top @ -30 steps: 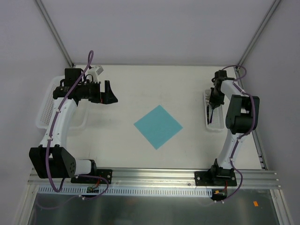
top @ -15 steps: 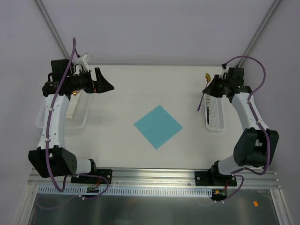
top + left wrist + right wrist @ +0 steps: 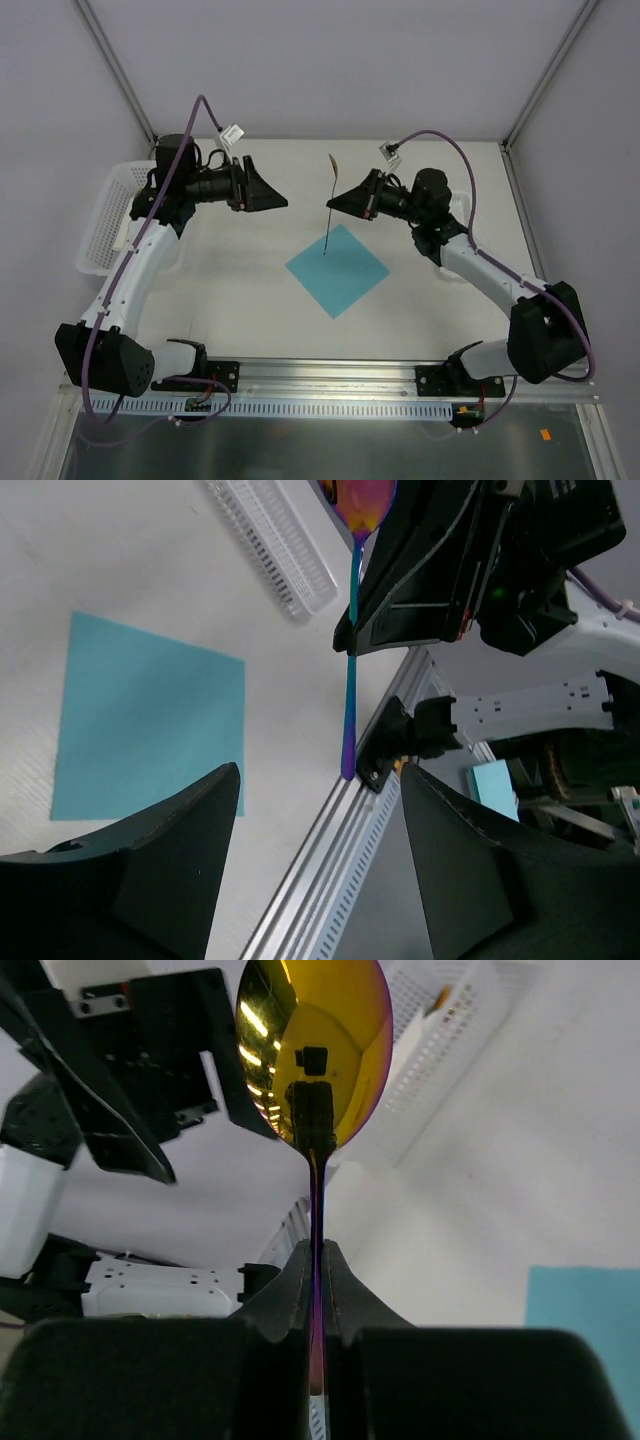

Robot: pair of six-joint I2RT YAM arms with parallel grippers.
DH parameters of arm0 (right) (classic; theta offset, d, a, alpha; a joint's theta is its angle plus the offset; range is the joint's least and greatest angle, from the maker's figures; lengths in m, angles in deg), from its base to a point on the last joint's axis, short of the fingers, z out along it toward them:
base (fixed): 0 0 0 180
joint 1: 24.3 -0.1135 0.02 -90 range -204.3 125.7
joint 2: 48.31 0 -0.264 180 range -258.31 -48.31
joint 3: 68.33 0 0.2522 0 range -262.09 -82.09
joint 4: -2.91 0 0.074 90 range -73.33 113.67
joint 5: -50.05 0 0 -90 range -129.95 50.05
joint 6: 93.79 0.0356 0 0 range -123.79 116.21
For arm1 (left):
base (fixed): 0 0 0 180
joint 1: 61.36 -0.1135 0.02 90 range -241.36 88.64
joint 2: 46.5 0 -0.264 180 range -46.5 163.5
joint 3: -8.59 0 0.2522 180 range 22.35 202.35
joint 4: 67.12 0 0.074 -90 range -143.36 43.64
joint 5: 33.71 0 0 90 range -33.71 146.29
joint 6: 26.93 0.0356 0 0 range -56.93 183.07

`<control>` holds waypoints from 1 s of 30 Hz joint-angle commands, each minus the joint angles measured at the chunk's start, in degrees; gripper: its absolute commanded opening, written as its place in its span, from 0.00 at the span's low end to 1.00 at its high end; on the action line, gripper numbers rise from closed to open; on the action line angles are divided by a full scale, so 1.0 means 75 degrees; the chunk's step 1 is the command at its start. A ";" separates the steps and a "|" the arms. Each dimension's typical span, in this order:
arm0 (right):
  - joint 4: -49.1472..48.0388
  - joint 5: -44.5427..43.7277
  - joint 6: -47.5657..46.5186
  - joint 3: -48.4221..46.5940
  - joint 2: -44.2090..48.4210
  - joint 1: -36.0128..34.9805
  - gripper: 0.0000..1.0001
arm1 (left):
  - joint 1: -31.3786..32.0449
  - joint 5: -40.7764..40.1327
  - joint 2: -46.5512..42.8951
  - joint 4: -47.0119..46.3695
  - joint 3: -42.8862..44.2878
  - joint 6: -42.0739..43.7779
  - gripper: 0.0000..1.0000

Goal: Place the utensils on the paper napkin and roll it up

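**Workpiece location.** The right gripper (image 3: 335,202) is clenched on the blue-purple handle of a slim metal spoon (image 3: 326,235) with a mirror-bright gold-to-purple bowl. The spoon hangs upright with its bowl up. In the top view its handle tip lies over the far corner of the thin teal square paper napkin (image 3: 337,270). Whether the tip touches the paper cannot be told. The napkin lies flat near the middle of the white desk (image 3: 250,300).

**Left gripper.** The left gripper (image 3: 281,201) hovers beside the spoon with its jaws released and nothing between them.

**Handling.** The spoon is judged light, rigid and slippery. A pinch at mid-handle, as held now, should limit its swing. The napkin is judged light, limp and easy to tear or drag. It should be pressed at an edge or corner rather than pinched hard.

**Containers.** The white slotted left basket (image 3: 100,225) stands at the desk's left edge. The right wrist view shows a small yellowish item in it, but what it is cannot be told. The narrow white right basket (image 3: 275,540) stands at the right edge. Its contents are not visible.
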 commanded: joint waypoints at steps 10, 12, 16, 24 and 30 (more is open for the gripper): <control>-0.5286 -0.0798 0.2830 -0.0106 -0.1468 -0.1048 0.00 | 0.0982 0.0557 -0.0745 -0.2696 -0.1544 -0.1403 0.51; -0.5438 -0.0810 0.2877 -0.0130 -0.1528 -0.1165 0.00 | 0.0994 0.0592 -0.0791 -0.2920 -0.1708 -0.1660 0.49; -0.5486 -0.0798 0.2889 -0.0177 -0.1563 -0.1283 0.00 | 0.1006 0.0569 -0.0768 -0.3166 -0.1767 -0.1872 0.41; -0.5790 -0.0751 0.3076 -0.0235 -0.1750 -0.1377 0.00 | 0.1135 0.0393 -0.0605 -0.3448 -0.1779 -0.2223 0.34; -0.6049 -0.0705 0.3264 -0.0259 -0.1879 -0.1365 0.00 | 0.1158 0.0463 -0.0557 -0.3682 -0.1884 -0.2376 0.26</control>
